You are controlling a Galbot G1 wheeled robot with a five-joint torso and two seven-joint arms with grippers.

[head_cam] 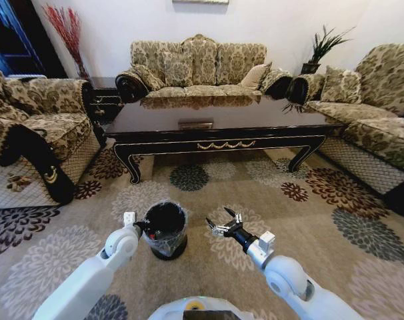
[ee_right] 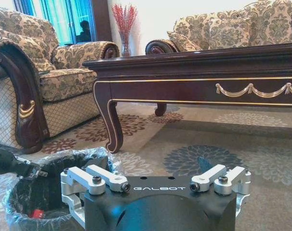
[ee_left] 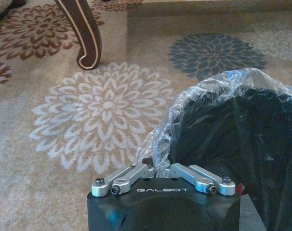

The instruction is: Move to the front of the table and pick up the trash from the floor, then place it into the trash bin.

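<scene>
sofa (head_cam: 199, 67) far wall | armchair (head_cam: 39, 127) left | potted plant (head_cam: 322, 48) | red branches (head_cam: 67, 30)

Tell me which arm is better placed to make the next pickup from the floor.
Right. The right gripper hangs open and empty beside the trash bin, well above the floor. The left gripper is shut on the bin's bag-lined rim, so it is occupied.

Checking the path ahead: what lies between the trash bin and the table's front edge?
In the head view, bare patterned floor lies between the trash bin and the table.
</scene>
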